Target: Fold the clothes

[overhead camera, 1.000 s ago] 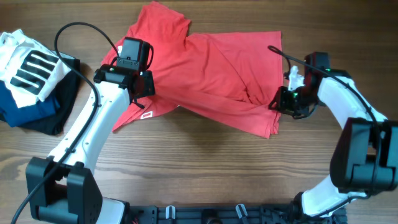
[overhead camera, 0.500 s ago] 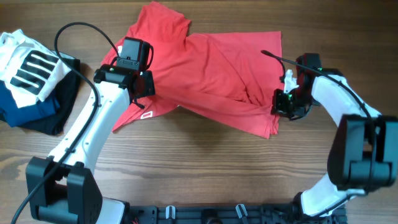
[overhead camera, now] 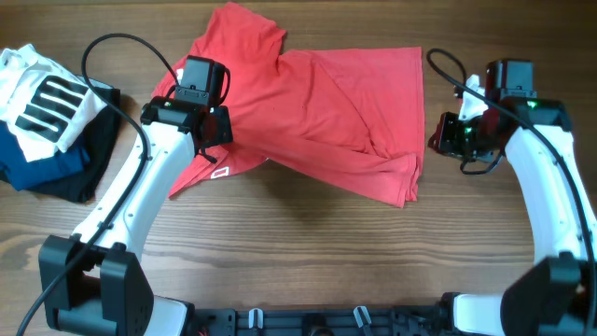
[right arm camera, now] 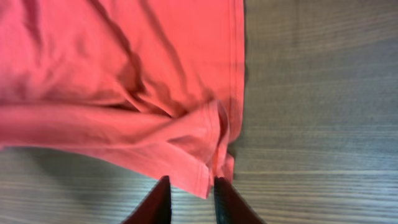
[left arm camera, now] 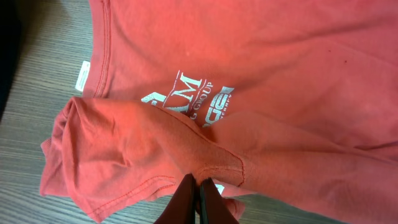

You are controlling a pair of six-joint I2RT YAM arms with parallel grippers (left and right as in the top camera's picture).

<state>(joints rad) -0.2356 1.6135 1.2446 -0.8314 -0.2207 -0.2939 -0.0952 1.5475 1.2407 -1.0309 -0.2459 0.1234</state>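
Your right gripper (right arm camera: 190,190) hangs over the wooden table (overhead camera: 308,252) just off the near right corner of the red T-shirt (overhead camera: 317,112), fingers slightly parted, holding nothing. Farther in, your left gripper (left arm camera: 198,185) is pinched closed on a fold of the shirt's left side. The shirt lies rumpled mid-table.

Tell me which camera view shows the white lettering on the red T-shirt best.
The left wrist view: the white lettering on the red T-shirt is close and clear. The overhead view shows no lettering, only the small white tag. The right wrist view shows plain red fabric.
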